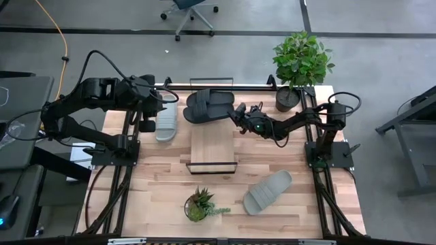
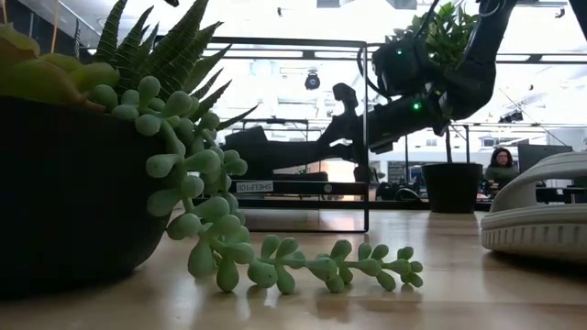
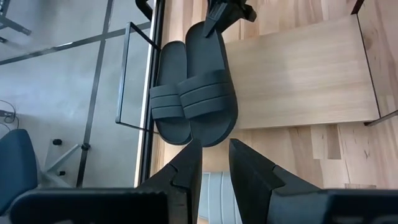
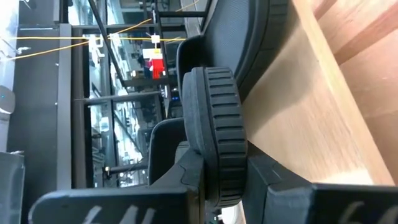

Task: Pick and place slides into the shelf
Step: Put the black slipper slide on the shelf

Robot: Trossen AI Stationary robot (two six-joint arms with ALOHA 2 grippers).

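Right end effector (image 1: 240, 111) is clamped on the heel edge of a black slide (image 1: 216, 107); in the right wrist view the ribbed sole edge (image 4: 221, 130) sits pinched between its fingers. That slide lies on the far end of the shelf (image 1: 212, 144), alongside the second black slide (image 1: 204, 101), the two touching side by side with their straps lined up. In the left wrist view both black slides cover the shelf's far end and overhang it on the toe side, toward the left arm; the rest of the light board is bare.

Left end effector (image 1: 161, 102) hovers at the far left of the worktop (image 1: 163, 180), right above one grey slide (image 1: 165, 120) that lies flat beside the shelf's left edge. Its fingers (image 3: 186, 168) stand apart with nothing between them; the grey slide's end shows just under them in the left wrist view.

Second grey slide (image 1: 268, 191) lies on the worktop near the front right, angled, well apart from the shelf and both end effectors. Low view shows its side (image 2: 541, 215) at the right edge.

Small succulent pot (image 1: 197, 205) stands at front centre, near the shelf's front wire frame. Larger potted plant (image 1: 300, 64) stands at the far right corner, behind the right arm.
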